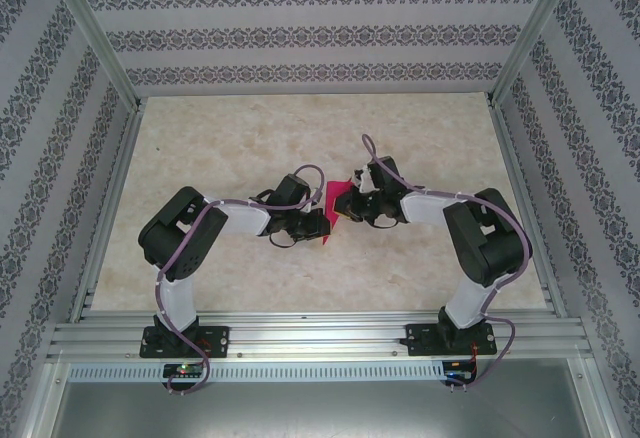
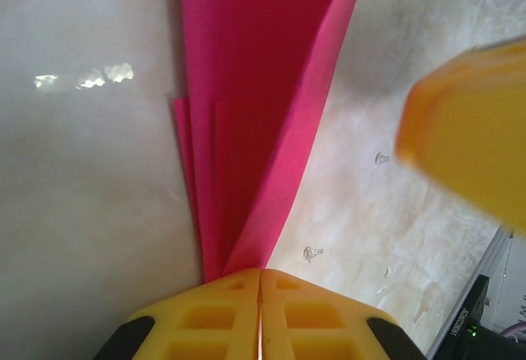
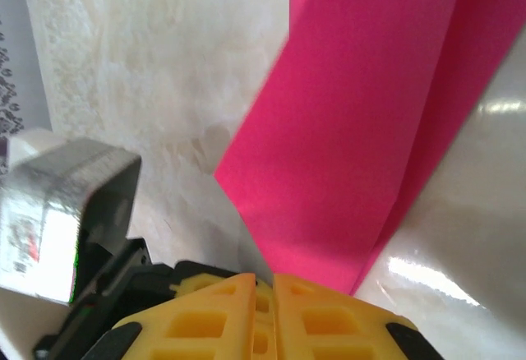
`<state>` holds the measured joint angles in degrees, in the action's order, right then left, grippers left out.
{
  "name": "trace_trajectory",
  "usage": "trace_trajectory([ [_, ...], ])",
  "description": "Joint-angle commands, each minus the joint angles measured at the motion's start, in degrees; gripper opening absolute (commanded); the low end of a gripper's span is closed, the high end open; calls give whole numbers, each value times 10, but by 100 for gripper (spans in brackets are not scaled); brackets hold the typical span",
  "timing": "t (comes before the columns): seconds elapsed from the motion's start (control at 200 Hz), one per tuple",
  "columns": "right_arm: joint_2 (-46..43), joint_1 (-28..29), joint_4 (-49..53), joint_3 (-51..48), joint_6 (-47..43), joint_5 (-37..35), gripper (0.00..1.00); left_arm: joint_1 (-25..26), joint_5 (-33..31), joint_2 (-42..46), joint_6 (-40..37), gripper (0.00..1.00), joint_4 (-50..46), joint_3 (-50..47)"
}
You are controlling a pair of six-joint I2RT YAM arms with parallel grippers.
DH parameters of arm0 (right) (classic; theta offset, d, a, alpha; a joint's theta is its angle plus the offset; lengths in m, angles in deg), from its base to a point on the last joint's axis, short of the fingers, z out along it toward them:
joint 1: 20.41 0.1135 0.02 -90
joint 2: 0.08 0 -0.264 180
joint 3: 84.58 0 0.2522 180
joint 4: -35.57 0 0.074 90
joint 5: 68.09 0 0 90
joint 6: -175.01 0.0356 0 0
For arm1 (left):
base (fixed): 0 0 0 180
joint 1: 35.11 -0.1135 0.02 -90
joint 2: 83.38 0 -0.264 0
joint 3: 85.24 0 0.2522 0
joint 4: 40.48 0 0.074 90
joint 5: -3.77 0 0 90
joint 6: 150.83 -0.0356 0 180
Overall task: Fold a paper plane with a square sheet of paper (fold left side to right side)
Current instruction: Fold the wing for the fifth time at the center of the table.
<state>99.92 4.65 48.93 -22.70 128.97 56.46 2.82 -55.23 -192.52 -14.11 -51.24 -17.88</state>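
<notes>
I've got my left pincer (image 2: 260, 279) clamped on the pink paper (image 2: 246, 97), fingers pressed together. My right pincer (image 3: 274, 284) pinches the same sheet from the opposite side. The paper sits between them, near the middle of the desk (image 1: 240, 158), one flap lifting.

The left end effector (image 2: 260, 276), closed, pinches the narrow end of the folded pink paper (image 2: 255, 89).

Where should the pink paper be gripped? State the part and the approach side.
Probably best: grip the folded pink paper at its narrow creased end, coming in along the crease, where the left gripper is shut on it. The layers meet there; farther out they splay apart and would likely flop.
</notes>
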Motion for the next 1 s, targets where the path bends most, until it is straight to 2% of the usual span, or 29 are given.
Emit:
trace_trajectory([
  [0.0, 13, 15, -7, -5, 12, 1, 15, 10, 5, -32, 1, 10, -24, -20],
  [0.195, 50, 22, 0, 31, 7, -11, 15, 10, 4, -31, 0, 9, -27, -21],
  [0.52, 84, 21, 82, 79, -72, -85, 15, 10, 1, -32, 0, 9, -32, -24],
  [0.994, 85, -25, 59, 80, -124, -115, 15, 10, 5, -42, -3, 7, -34, -31],
])
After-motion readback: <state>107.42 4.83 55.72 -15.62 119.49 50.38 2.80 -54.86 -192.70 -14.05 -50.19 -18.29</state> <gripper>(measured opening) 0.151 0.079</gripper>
